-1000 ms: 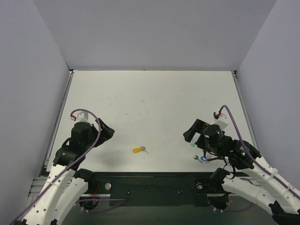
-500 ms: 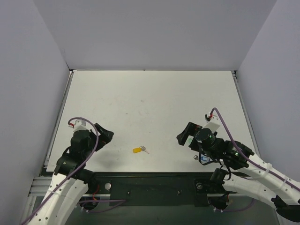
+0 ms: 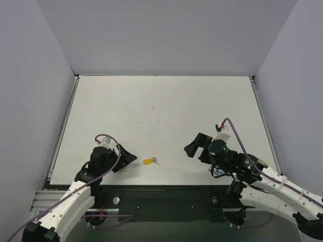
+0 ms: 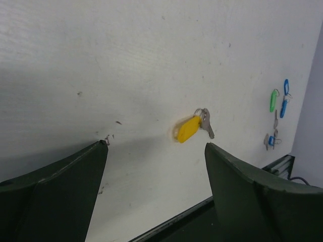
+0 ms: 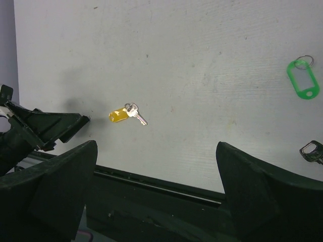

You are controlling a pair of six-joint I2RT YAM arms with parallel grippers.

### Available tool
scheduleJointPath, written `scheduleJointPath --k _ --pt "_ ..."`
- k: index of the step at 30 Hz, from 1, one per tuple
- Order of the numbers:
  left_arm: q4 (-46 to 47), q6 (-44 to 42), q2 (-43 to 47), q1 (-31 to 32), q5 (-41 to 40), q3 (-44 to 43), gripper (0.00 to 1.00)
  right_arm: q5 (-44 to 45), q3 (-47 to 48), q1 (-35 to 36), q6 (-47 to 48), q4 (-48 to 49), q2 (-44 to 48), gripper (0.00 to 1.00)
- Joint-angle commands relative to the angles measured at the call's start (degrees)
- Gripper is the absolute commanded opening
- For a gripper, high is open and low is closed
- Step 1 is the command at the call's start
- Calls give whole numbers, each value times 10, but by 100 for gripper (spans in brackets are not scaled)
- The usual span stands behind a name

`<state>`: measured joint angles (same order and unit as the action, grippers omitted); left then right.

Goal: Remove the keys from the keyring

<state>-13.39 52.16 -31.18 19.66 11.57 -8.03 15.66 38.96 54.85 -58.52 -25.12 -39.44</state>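
Note:
The keys lie on the white table near its front edge: a yellow plastic-capped piece (image 3: 147, 161) (image 4: 189, 129) (image 5: 118, 115) and a small bare silver key (image 3: 156, 161) (image 4: 207, 126) (image 5: 138, 115). The thin keyring (image 4: 199, 113) (image 5: 130, 107) joins them. My left gripper (image 3: 127, 156) (image 4: 155, 145) is open just left of them, not touching. My right gripper (image 3: 194, 146) (image 5: 156, 145) is open, farther off to their right. Both hold nothing.
A green tag (image 4: 273, 100) (image 5: 303, 79), blue tags (image 4: 285, 91) and another small key (image 5: 313, 150) lie at the front right, by the right arm. The black front rail (image 3: 161, 194) runs just below the keys. Grey walls enclose the table.
Both grippers have closed in on the keys: the left moved right and toward the front, the right moved left. Both stayed open. The keys have not moved.

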Motion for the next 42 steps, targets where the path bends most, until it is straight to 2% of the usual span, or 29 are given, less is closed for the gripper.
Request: scheduleJointPath --k 1,17,42 --pt "157 14 -34 20 58 25 89 -5 -8 3 7 34 -16 98" --pt "295 50 -186 127 1 40 85 -20 -24 3 -5 80 -28 98" --pt "423 106 -317 179 -28 48 69 -21 -42 3 -14 87 -9 98"
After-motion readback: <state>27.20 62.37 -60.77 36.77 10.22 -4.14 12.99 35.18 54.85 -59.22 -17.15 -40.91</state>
